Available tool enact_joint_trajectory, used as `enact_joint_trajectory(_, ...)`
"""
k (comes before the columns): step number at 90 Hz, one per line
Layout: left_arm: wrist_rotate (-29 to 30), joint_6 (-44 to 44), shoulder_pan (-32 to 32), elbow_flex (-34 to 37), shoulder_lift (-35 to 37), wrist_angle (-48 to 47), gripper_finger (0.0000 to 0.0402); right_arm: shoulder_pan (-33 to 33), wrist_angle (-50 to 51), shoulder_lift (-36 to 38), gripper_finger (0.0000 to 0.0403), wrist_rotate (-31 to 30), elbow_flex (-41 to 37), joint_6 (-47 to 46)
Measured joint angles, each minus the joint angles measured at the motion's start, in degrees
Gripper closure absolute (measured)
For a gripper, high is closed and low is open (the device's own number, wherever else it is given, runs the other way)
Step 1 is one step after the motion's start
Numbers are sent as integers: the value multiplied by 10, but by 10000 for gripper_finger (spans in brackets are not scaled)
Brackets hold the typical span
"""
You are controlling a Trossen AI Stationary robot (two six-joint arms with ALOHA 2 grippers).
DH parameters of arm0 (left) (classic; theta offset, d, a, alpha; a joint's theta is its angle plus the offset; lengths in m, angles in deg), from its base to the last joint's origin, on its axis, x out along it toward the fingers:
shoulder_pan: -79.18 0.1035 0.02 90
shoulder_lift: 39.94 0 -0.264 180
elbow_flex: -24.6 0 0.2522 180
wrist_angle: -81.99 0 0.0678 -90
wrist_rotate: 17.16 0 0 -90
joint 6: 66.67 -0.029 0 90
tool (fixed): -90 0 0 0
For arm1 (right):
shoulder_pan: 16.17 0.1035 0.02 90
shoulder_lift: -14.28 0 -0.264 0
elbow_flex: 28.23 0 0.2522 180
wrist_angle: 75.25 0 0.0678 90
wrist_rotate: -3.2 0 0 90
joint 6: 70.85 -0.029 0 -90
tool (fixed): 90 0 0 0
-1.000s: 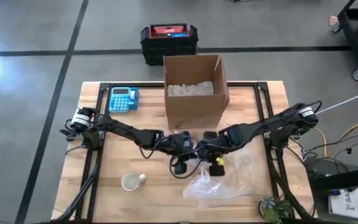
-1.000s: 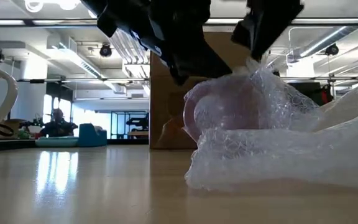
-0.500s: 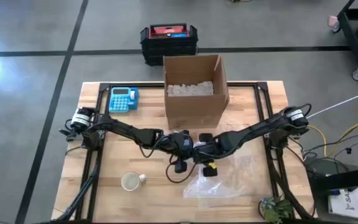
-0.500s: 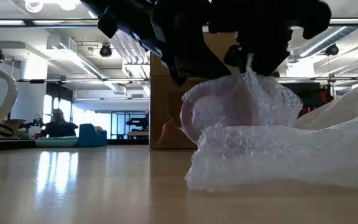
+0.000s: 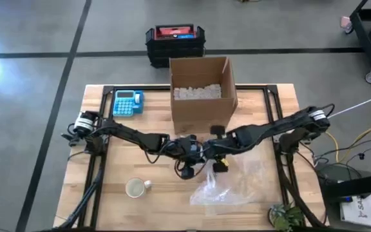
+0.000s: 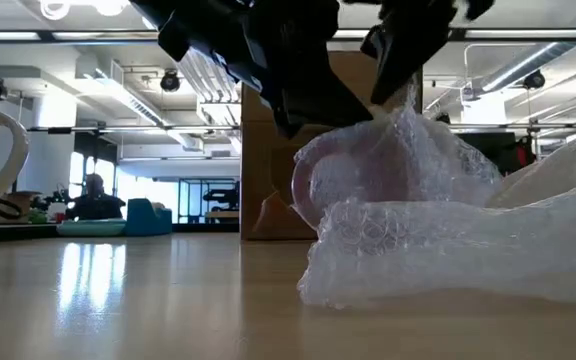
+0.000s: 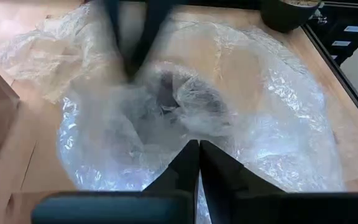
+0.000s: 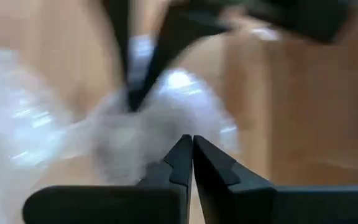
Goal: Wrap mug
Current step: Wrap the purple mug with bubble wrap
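Bubble wrap (image 5: 227,187): lying at the near table edge, bunching over the mug.
Mug (image 6: 343,185): sitting under both grippers, handle pointing left in the low view.
Left gripper (image 7: 196,163): fingers pressing together on wrap.
Right gripper (image 8: 191,155): fingers pinching wrap, directly above.
Cardboard box (image 5: 201,93): holding white packing peanuts (image 5: 197,92).

Layout of the surface (image 5: 269,103), seen from above. A box (image 5: 201,96) stands at the far middle, with a calculator (image 5: 127,102) to its left. A crate (image 5: 174,44) sits on the floor behind the box. A sheet of bubble wrap (image 5: 234,183) lies in front of the box, toward the near right. A mug (image 5: 135,187) stands at the near left, well apart from the sheet. A plant (image 5: 285,218) occupies the near right corner.
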Motion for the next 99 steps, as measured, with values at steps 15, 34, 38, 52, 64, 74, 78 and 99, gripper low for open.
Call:
enact_joint_trajectory(15, -1, 1, 0, 1, 0, -3, 402, -9, -33, -27, 403, 20, -13, 23)
enact_joint_trajectory(34, -5, 1, -1, 1, 0, -4, 402, 20, -33, -43, 403, 72, -20, 7)
enact_joint_trajectory(38, -4, 1, -1, 0, 0, -3, 402, 24, -34, -48, 403, 74, -21, 4)
enact_joint_trajectory(52, -1, 1, 0, -1, 0, 0, 402, 27, -50, -70, 403, 72, -40, -7)
enact_joint_trajectory(64, 0, 5, 0, -1, 2, 0, 402, 27, -70, -94, 403, 64, -60, -6)
enact_joint_trajectory(74, 0, 17, 0, -5, 16, -28, 402, 27, -74, -99, 403, 63, -60, -6)
enact_joint_trajectory(78, 0, 19, 0, -10, 24, -54, 402, 27, -79, -99, 403, 63, -61, -6)
enact_joint_trajectory(99, 0, 30, -3, -29, 82, -238, 402, 27, -82, -88, 403, 68, -61, -6)
